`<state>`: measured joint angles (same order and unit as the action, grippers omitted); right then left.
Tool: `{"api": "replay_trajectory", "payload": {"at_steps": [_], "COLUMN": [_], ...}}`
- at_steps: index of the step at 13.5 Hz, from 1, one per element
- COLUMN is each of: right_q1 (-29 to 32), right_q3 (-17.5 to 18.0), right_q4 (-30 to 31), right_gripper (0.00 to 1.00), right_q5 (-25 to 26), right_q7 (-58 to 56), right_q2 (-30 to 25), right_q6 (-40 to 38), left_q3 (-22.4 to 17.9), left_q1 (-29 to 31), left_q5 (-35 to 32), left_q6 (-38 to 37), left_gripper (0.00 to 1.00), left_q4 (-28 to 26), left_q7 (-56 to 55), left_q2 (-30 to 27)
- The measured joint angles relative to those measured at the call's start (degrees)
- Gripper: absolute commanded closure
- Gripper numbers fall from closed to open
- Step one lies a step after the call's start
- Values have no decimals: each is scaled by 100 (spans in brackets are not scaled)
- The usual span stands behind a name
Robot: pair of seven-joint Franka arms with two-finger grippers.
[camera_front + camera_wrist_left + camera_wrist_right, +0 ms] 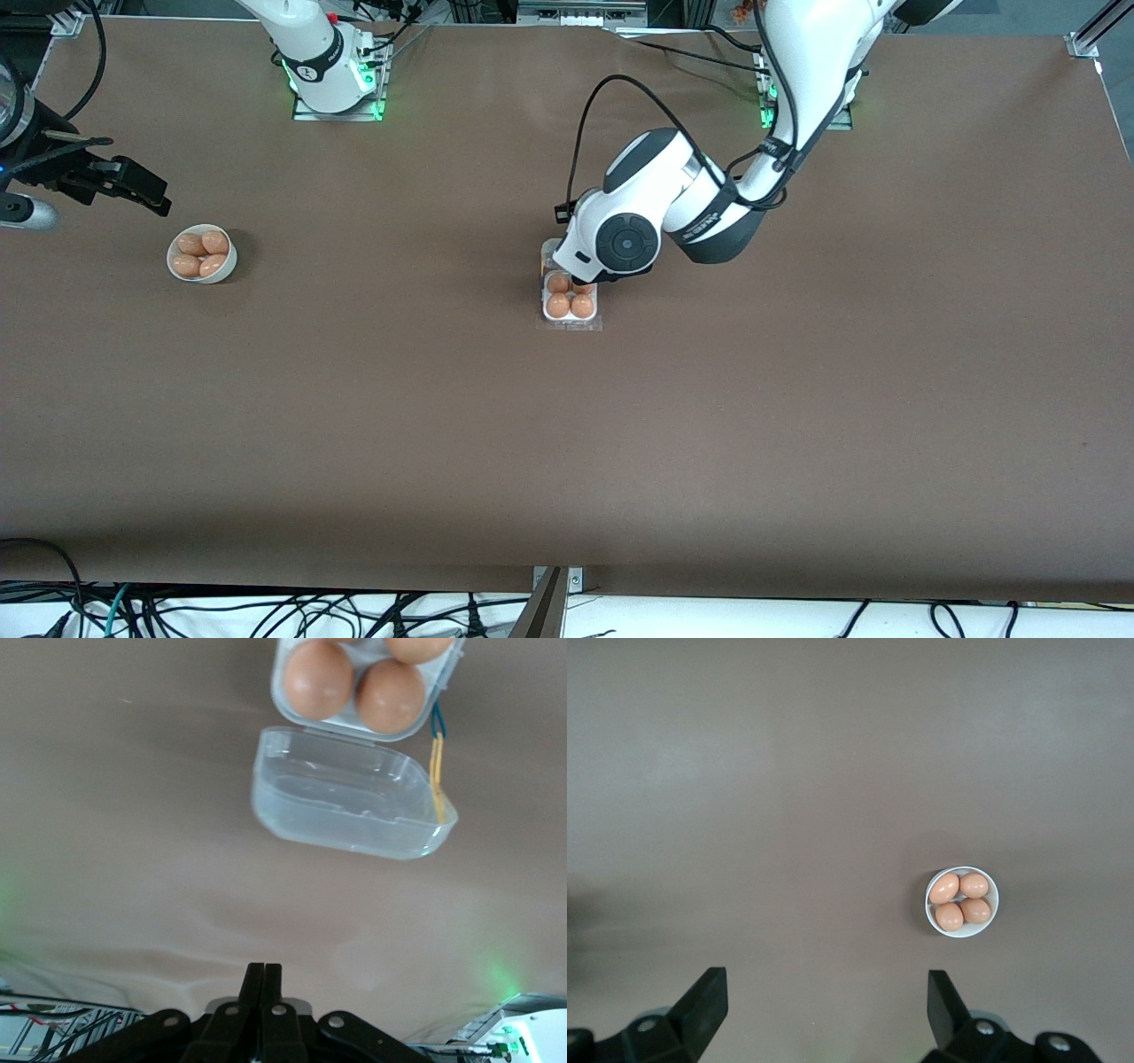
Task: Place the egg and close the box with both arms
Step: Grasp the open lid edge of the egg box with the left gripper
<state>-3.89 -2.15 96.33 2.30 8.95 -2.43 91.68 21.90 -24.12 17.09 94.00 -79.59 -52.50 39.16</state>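
Front view gives you one box (570,301) near the middle of the table (567,425), its white tray showing four eggs (558,306), one to each cell, the fourth partly hidden under the arm. Your left wrist view shows the clear lid (354,793) swung open and lying flat beside the tray, with three eggs visible there. The left gripper (263,1001) hangs over the table just beside the open lid, fingers pressed together and holding nothing. Toward the right arm's end you have one round white bowl (202,254) with four eggs in it. The right gripper (824,1010) waits high over the table near that bowl, fingers spread wide, empty.
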Motion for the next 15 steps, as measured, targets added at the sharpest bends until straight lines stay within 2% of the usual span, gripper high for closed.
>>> {"api": "replay_trajectory", "payload": {"at_steps": [5,15], "right_q1": [-11,-13], "right_q3": [62,63], "right_q4": [0,0], "right_gripper": [0,0], "right_q5": [-15,-138], "right_q7": [-6,-10], "right_q2": [26,31], "right_q6": [10,17], "left_q3": [-4,-48], "left_q1": [-325,-407], "left_q5": [1,-185], "left_q6": [497,697], "left_gripper": [100,100], "left_q4": [15,20], "left_q7": [-24,-10], "left_q2": [202,482]}}
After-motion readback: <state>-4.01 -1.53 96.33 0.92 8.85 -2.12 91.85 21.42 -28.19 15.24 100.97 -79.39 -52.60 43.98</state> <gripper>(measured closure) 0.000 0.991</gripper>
